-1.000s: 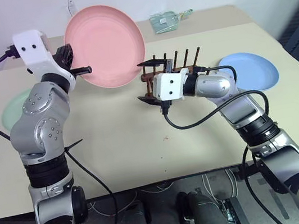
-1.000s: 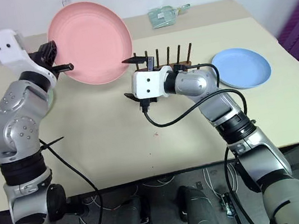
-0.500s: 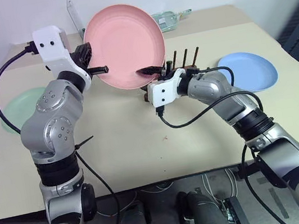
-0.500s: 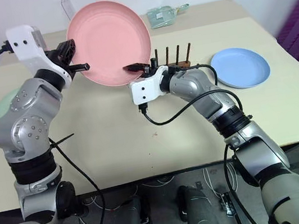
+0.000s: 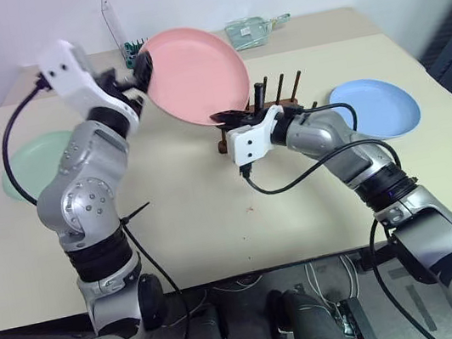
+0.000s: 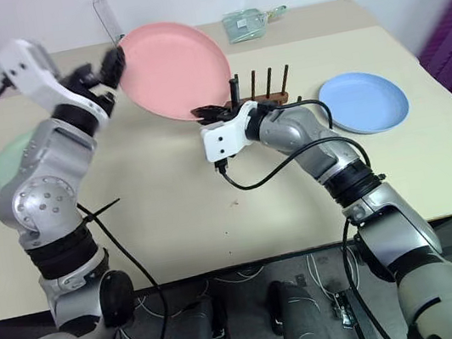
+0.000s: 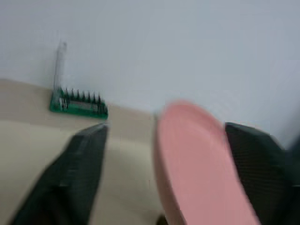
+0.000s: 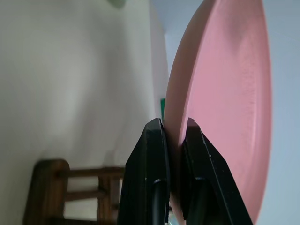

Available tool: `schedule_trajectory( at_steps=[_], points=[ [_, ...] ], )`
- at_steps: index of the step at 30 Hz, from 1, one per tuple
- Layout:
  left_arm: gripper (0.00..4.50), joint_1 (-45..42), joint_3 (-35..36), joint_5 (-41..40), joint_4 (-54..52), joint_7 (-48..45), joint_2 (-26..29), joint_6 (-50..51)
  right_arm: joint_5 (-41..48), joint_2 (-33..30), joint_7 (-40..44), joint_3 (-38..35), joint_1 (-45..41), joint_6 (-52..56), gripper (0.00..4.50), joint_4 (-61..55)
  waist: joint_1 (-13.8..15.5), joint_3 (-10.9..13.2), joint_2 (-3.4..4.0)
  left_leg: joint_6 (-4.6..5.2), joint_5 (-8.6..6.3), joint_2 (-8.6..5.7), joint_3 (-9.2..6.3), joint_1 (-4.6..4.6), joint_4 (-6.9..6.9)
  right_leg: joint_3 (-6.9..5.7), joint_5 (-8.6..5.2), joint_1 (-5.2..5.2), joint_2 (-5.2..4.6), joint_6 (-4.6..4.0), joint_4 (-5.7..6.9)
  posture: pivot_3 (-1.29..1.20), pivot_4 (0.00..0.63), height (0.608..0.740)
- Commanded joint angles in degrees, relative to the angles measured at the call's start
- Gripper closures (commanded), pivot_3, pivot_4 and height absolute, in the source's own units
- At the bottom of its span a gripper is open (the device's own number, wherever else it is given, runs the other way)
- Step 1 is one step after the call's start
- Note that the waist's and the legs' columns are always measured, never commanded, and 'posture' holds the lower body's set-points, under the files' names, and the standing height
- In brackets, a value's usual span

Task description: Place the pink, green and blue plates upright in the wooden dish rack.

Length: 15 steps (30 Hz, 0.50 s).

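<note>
The pink plate [image 5: 194,76] is held tilted in the air over the table's back half. My right gripper [image 5: 231,117] is shut on its lower rim, and the right wrist view shows both fingers [image 8: 151,173] pinching the pink plate [image 8: 225,93]. My left gripper [image 5: 134,68] is open at the plate's upper left rim, with its fingers [image 7: 79,173] spread on either side of the plate's edge [image 7: 201,164]. The wooden dish rack [image 6: 273,96] stands just behind my right gripper. The green plate [image 5: 28,166] lies flat at the far left, and the blue plate [image 5: 379,106] lies flat at the right.
A small green bit set with a clear upright lid and a pale green packet [image 5: 252,32] sit at the table's back edge. A black cable [image 5: 296,180] hangs from my right wrist over the table's middle.
My right gripper shut on the pink plate's lower rim. My left gripper then opened and let go of the rim. The plate shifted right, towards the rack.
</note>
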Motion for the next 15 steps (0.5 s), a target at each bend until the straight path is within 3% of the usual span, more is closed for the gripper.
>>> schedule_trajectory(
  at_steps=[1, 5, 9, 15],
  points=[
    [0.48, 2.4, -1.6, 5.0, 0.3, -2.2, 6.4, -3.5, 10.6, -1.2, 0.8, -9.8, 0.3, 5.0, 4.50, -5.2, 0.0, 0.0, 0.01, 0.00, 0.00, -0.02, 0.02, 0.02, -0.02, 0.01, 0.00, 0.01, 0.00, 0.00, 0.00, 0.00, 0.150, 0.730],
    [0.48, 9.8, -9.1, 7.7, 0.6, -12.2, 13.1, -4.9, 32.1, 2.5, 5.3, -21.2, 1.0, 24.0, 4.50, -13.3, 0.0, 0.0, 0.03, 0.00, 0.00, 0.01, 0.05, 0.07, -0.05, 0.02, 0.11, 0.00, 0.01, -0.19, 0.07, 0.00, 0.150, 0.730],
    [0.48, 19.3, -18.2, 9.4, -0.9, -27.0, 18.3, -10.0, 57.5, 5.1, 3.5, -35.1, 0.4, 48.6, 4.50, -19.5, 0.2, 0.0, 0.05, -0.01, 0.00, 0.04, 0.01, 0.06, -0.01, 0.00, 0.13, 0.04, -0.02, -0.23, 0.07, 0.00, 0.150, 0.730],
    [0.48, 27.9, -24.5, 7.9, -3.6, -41.3, 20.9, -13.7, 62.6, 2.9, 1.1, -38.4, 3.7, 58.3, 4.50, -20.1, 0.0, 0.1, 0.17, 0.00, -0.03, 0.08, 0.01, 0.01, -0.06, 0.00, 0.01, -0.08, -0.02, -0.35, 0.01, 0.00, 0.150, 0.730]
  ],
)
